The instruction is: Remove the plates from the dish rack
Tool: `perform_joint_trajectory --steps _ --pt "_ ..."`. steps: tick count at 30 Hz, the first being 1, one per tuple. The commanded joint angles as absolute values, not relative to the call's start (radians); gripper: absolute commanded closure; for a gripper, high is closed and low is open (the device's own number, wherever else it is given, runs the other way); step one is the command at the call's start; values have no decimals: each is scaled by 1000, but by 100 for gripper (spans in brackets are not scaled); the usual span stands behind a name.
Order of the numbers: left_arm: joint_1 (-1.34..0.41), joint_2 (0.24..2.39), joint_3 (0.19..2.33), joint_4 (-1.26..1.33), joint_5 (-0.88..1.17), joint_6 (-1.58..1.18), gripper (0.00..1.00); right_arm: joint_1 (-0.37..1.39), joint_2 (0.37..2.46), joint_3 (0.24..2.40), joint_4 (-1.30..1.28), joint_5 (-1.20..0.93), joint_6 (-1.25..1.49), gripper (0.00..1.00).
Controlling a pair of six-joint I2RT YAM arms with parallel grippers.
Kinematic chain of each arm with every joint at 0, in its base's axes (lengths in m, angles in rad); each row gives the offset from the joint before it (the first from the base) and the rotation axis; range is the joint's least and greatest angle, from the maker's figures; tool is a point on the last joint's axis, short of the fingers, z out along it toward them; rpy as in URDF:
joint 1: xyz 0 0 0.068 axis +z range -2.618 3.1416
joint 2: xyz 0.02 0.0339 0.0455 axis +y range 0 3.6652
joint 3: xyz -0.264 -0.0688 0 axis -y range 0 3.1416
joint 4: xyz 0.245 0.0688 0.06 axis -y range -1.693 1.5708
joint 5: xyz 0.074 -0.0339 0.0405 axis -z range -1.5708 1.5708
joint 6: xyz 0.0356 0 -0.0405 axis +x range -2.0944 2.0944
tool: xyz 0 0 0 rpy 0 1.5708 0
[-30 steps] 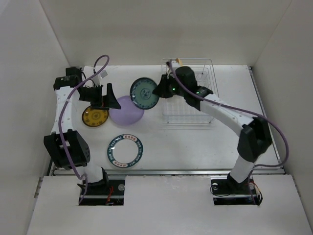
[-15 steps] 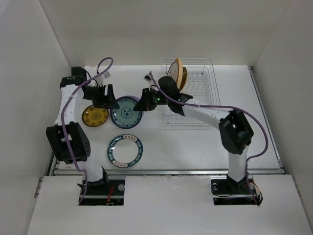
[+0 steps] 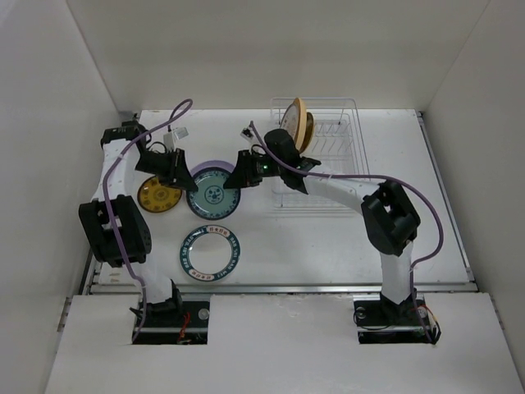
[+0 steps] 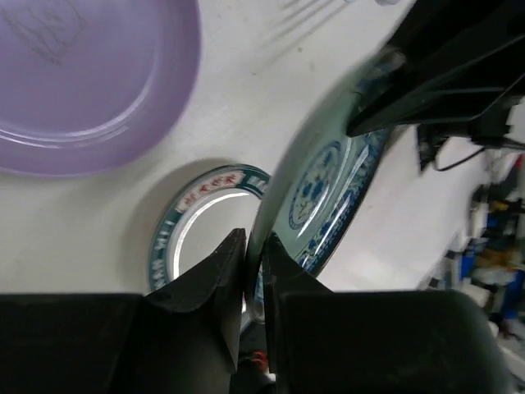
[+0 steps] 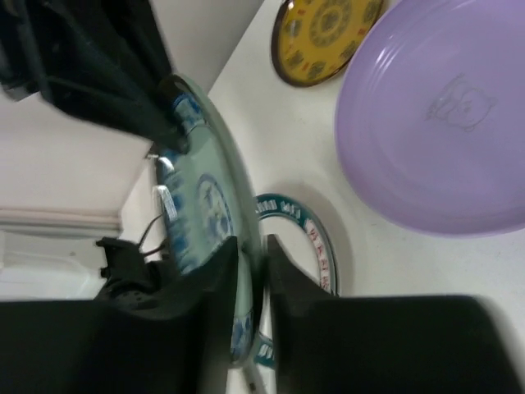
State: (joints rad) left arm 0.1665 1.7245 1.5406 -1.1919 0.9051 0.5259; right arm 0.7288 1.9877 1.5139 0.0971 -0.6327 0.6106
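While both arms reached toward the left half of the table (image 3: pixel 328 238), the teal-patterned plate (image 3: pixel 213 194) hung between them, held at opposite edges. The left gripper (image 3: pixel 187 178) had it by the left rim. In its wrist view its two dark fingers (image 4: pixel 205 279) were drawn nearly together, with only the thin edge of the plate squeezed between them. The right gripper (image 3: pixel 239 176) had the right rim, but its own fingers (image 5: pixel 209 279) were starting to open.

The plate was clear of the tabletop and roughly level as seen from above. It covered most of the lavender plate (image 3: pixel 215 165), which lay flat beneath it and showed only as a sliver on the far side. Left of the pair lay the yellow plate (image 3: pixel 159 195), flat on the table and just beside the left gripper. Nearer to the arm bases lay the ring-rimmed plate (image 3: pixel 212 252), white with a dark teal band, apart from the others.

The dish rack (image 3: pixel 328 176) sat on the right, toward the far side. Two plates stood on edge in its far left corner, just behind the right arm's wrist.
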Motion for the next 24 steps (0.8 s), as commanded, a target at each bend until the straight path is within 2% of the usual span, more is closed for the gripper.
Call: perform_joint_trajectory --steps 1,2,3,5,6,9,14,18,24 --pt "198 1717 1585 -1313 974 545 100 747 1970 1601 137 -583 589 70" --pt "234 1717 1585 -1313 974 531 100 747 1970 1612 117 -574 589 46" --pt "253 1706 1585 -1299 974 494 100 747 1980 1623 97 -565 578 35" --pt "284 1706 1572 -1287 974 462 100 747 1993 1643 52 -531 578 27" --pt "311 1706 1572 -1263 950 450 100 747 1993 1654 42 -514 578 17" --pt "391 1716 1572 -1238 911 396 100 747 1982 1683 -44 -385 589 13" --pt "531 1726 1536 -1030 694 206 100 747 1885 1671 -139 -155 589 12" --pt "580 1747 1513 -907 575 106 100 747 1796 1615 -152 -127 546 12" --pt "580 1871 1575 -867 554 42 100 756 1717 1559 -163 -107 514 12"
